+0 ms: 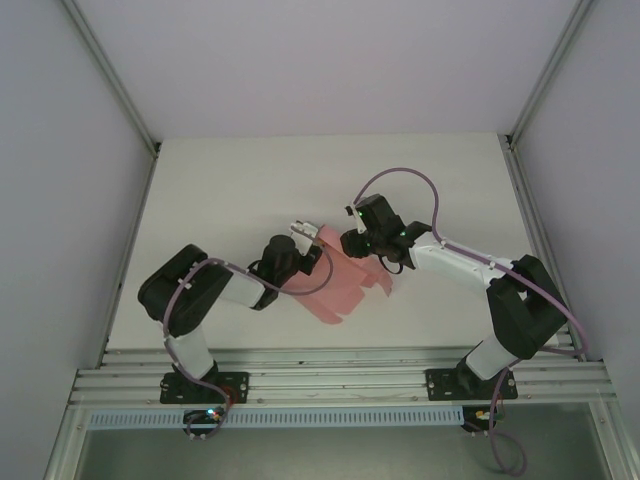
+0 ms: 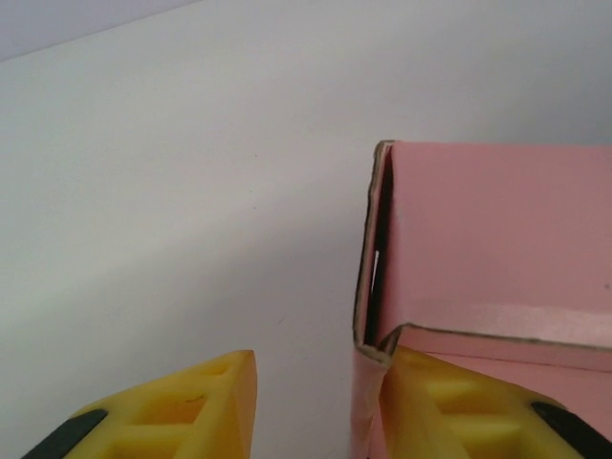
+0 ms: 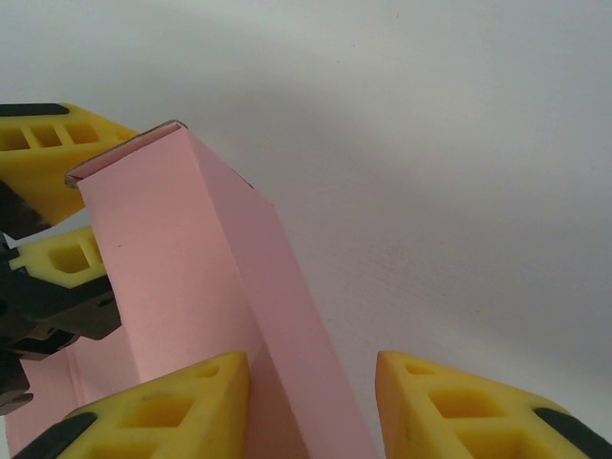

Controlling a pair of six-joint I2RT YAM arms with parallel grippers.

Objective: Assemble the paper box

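The paper box is pale pink card lying partly folded in the middle of the table, with both grippers at its far edge. My left gripper is open. In the left wrist view a raised pink wall rests against the inside of the right finger, while the left finger stands clear of it. My right gripper is open too. A folded pink panel stands between its jaws, close to the left finger and apart from the right finger. The left gripper's yellow fingers show beside that panel's upper corner.
The white table is bare around the card. White enclosure walls with metal posts close in the left, right and far sides. An aluminium rail carrying both arm bases runs along the near edge.
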